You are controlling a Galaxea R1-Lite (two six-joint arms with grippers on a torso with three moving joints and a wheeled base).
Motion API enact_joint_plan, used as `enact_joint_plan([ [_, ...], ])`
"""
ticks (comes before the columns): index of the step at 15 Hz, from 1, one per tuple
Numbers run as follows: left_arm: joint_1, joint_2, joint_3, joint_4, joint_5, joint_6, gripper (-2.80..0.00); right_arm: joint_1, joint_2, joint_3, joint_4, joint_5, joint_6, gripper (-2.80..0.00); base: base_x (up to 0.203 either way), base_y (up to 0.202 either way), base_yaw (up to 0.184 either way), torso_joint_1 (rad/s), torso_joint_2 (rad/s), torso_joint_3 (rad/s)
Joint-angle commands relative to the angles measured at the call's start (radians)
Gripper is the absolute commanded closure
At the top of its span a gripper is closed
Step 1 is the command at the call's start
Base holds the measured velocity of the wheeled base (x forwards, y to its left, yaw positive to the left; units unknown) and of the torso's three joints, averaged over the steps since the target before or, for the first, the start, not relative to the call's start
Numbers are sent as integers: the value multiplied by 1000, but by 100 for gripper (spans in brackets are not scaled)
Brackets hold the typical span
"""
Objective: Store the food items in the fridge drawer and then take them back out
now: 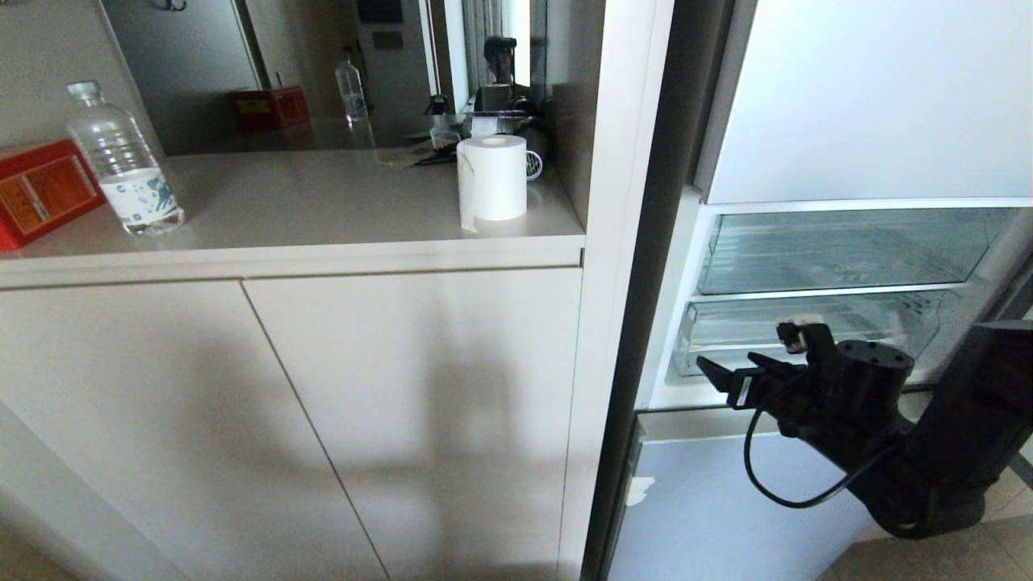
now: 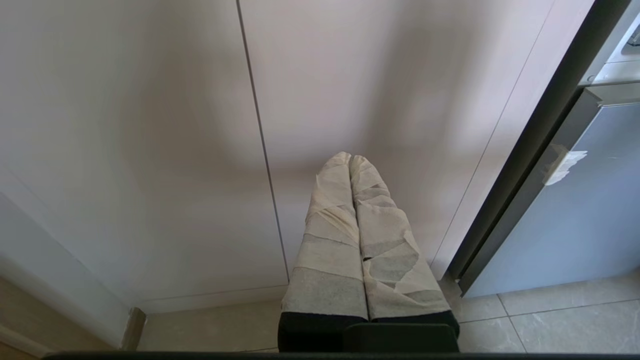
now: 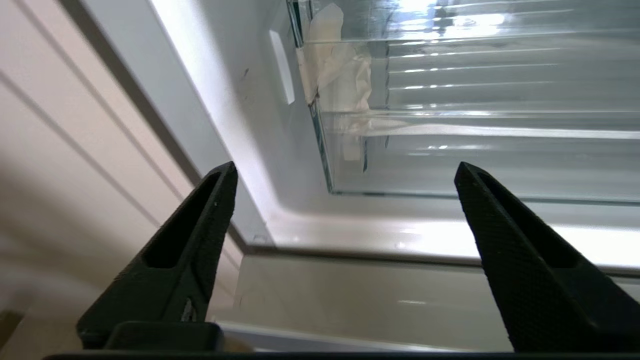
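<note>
The fridge drawer is clear plastic with a ribbed floor and sits low in the open fridge. A beige tape scrap marks the front corner of the drawer. My right gripper hovers just in front of the drawer's lip. In the right wrist view the right gripper is open, with nothing between its black fingers. The food items are out of view. My left gripper is parked low facing the cabinet doors, its tape-wrapped fingers pressed together.
A clear bin sits directly above the drawer. A pale blue fridge door is below my right arm. On the counter stand a water bottle, a red box and a paper roll.
</note>
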Motion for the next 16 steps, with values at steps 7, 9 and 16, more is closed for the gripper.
enact_joint_plan([
  [7,0,0,0,0,0,0,0,27,113,-156,-10,-89,3,-280,0,0,0,0,0,0],
  [9,0,0,0,0,0,0,0,27,128,-181,-10,-93,3,-280,0,0,0,0,0,0],
  [16,0,0,0,0,0,0,0,27,148,-259,-4,-99,0,-280,0,0,0,0,0,0],
])
